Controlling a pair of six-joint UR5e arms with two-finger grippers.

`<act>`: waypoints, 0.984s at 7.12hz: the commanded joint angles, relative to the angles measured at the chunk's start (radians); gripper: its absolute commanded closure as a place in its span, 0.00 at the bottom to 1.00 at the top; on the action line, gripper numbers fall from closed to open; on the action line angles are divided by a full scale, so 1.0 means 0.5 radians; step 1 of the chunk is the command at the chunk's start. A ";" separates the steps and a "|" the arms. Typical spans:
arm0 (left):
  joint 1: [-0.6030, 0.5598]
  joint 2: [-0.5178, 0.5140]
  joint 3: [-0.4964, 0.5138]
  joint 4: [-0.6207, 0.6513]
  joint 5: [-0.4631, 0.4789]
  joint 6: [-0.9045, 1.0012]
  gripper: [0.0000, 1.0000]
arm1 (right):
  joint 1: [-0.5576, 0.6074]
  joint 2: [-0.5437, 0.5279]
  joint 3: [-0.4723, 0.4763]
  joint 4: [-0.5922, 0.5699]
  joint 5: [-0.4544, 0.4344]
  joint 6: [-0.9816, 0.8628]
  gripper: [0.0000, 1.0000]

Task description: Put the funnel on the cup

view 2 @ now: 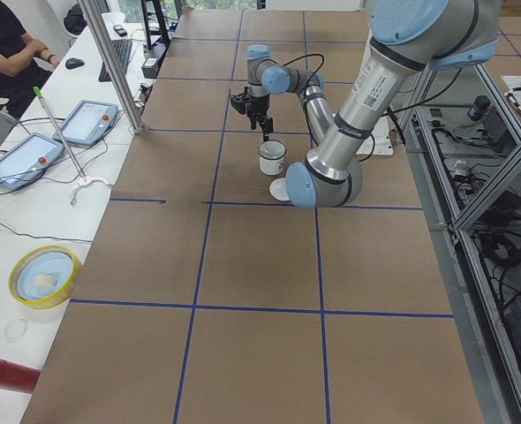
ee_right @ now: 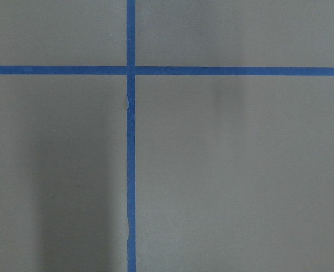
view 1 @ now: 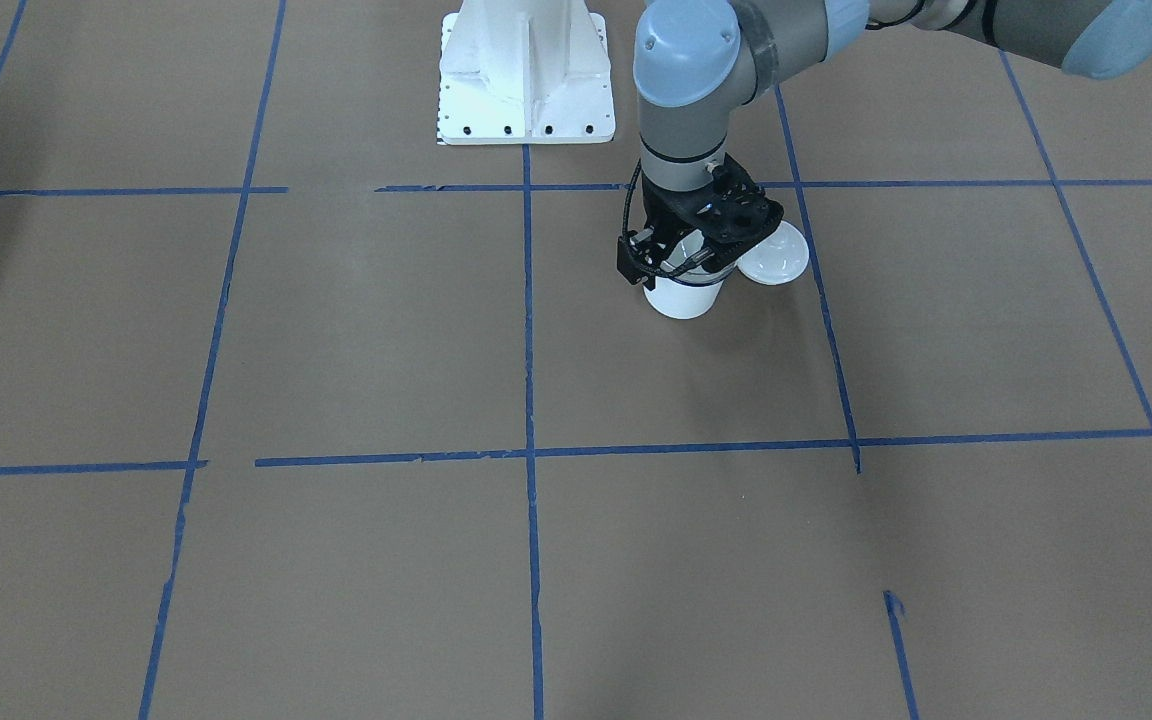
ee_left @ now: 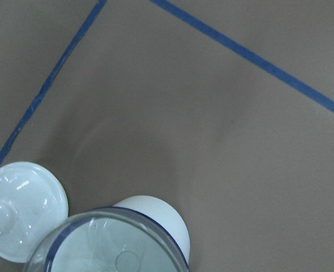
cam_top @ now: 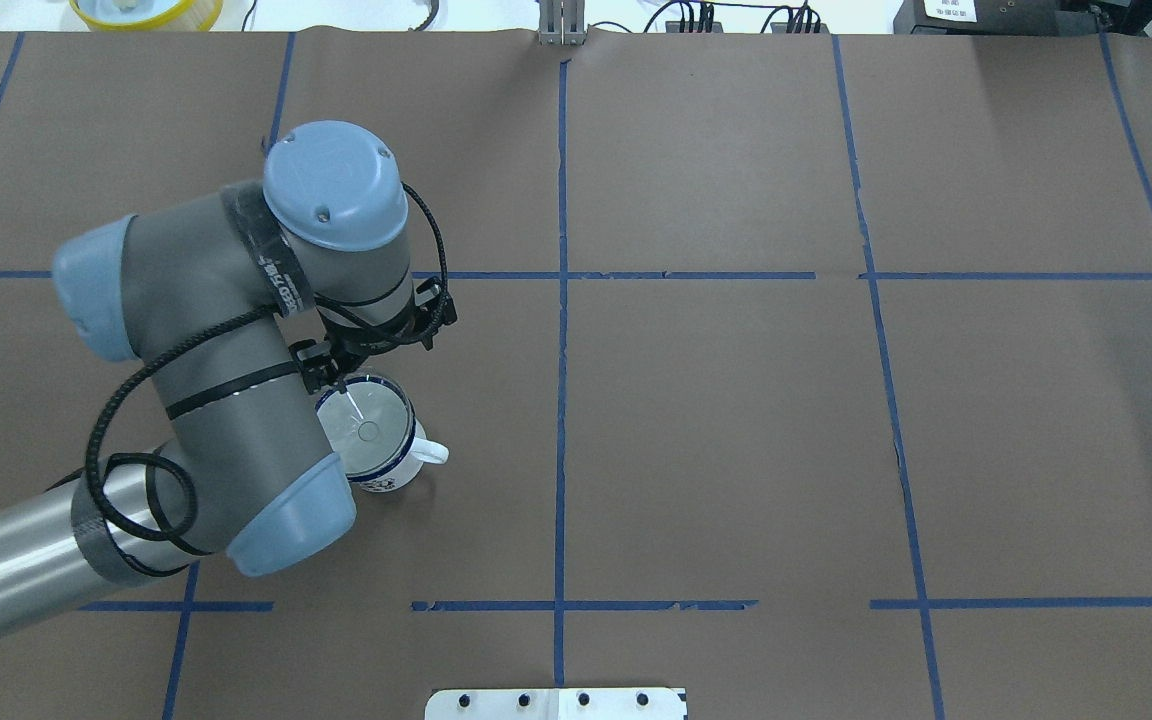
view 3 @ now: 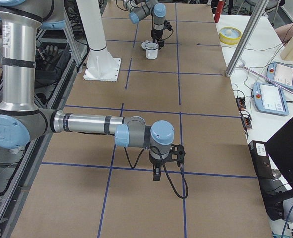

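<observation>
— Brown paper over the whole table (cam_top: 736,450), gridded in blue tape (cam_top: 562,300), with a white mounting base (view 1: 526,80) at my edge. The operators' bench runs along the far side, carrying two tablets (view 2: 84,122) and a yellow-rimmed dish (view 2: 44,276).

— Noted. Arms?

— My left arm (cam_top: 216,400) is bent over the work, wrist pointing down. My right arm (view 3: 87,124) hangs low over bare paper, well apart from everything. Its wrist camera shows only a tape crossing.

— Task things?

— The cup (view 1: 681,298) stands upright, handle toward the table's middle. The funnel (cam_top: 368,430) sits in its mouth, the clear cone inside the blue rim and the spout hole near centre. A round white lid (view 1: 774,262) lies flat on the paper just beside the cup; it is no part of this job.

— Jaws?

— My left jaws hang right over the cup's mouth, close to the funnel's rim. They have released that rim and are still opening. My right jaws show only from the side, small, but they are open.

— Step in hand?

— Judgement: placement is all but finished, and the funnel looks seated and roughly level. The grip is off, and the next move calls for opening fully first. After that, a straight vertical lift. The plastic looks light, so any sideways drag could tip it off the rim or nudge the lid.
</observation>
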 commanded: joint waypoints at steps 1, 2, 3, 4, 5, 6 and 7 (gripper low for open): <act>-0.229 0.133 -0.295 0.104 -0.029 0.547 0.00 | 0.000 0.000 0.000 0.000 0.000 0.000 0.00; -0.425 0.200 -0.299 0.104 -0.156 0.878 0.00 | 0.000 0.000 0.000 0.000 0.000 0.000 0.00; -0.646 0.268 -0.303 0.104 -0.285 1.173 0.00 | 0.000 0.000 0.000 0.000 0.000 0.000 0.00; -0.885 0.372 -0.303 0.089 -0.344 1.482 0.00 | 0.000 0.000 0.000 0.000 0.000 0.000 0.00; -1.109 0.516 -0.296 0.083 -0.454 1.883 0.00 | 0.000 0.000 0.000 0.000 0.000 0.000 0.00; -1.366 0.687 -0.272 0.077 -0.556 2.355 0.00 | 0.000 0.000 0.000 0.000 0.000 0.000 0.00; -1.569 0.862 -0.217 0.065 -0.629 2.712 0.00 | 0.000 0.000 0.000 0.000 0.000 0.000 0.00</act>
